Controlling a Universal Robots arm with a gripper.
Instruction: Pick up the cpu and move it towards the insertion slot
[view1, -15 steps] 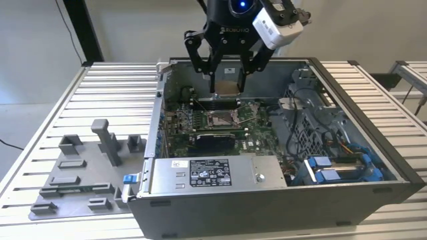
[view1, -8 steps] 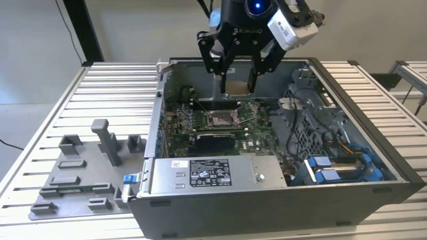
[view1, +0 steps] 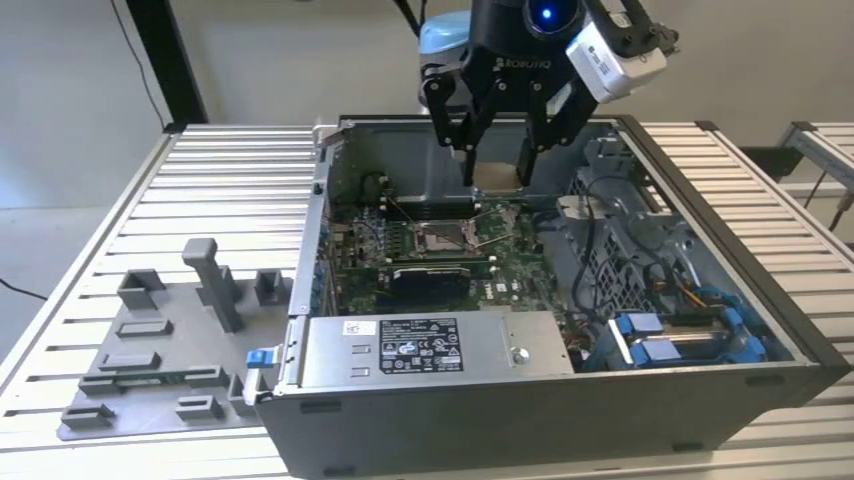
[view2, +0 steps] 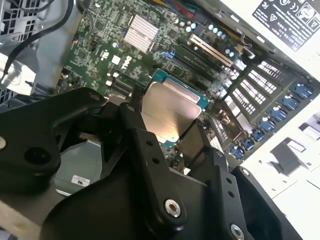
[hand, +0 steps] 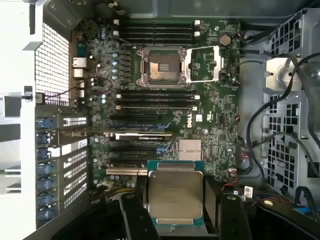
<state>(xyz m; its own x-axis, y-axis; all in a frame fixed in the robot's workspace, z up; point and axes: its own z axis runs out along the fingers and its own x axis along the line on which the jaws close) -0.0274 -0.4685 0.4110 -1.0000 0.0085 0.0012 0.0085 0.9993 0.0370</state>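
Silvery metal catches the light between the fingers: the cpu (hand: 175, 196) is off its rest and held in the gripper (view1: 499, 172), whose fingers are clamped on the chip's two opposite edges. In the exterior view the gripper hangs inside the open case (view1: 694, 385), above the board (hand: 165, 100) and toward the case's far wall. The slot (hand: 163, 66) lies on the board below, its shiny frame open and its dull centre bare. In the first wrist view the chip and the slot are well apart, with the memory rows between them.

So the pick looks done. The carry is under way but, by my reading, not finished, since the chip is not yet over the slot.

Counts, as far as they show:
- one cpu, seen in both wrist views
- one slot, with its hinged frame swung open beside it
- one gripper, two fingers (hand: 235, 217)
- one case, lid off, on a slatted table (view1: 227, 170)
- one grey tray (view1: 160, 350) of plastic blocks on the table, at the exterior view's left of the case
- one power unit (view1: 427, 345) at the case's near edge
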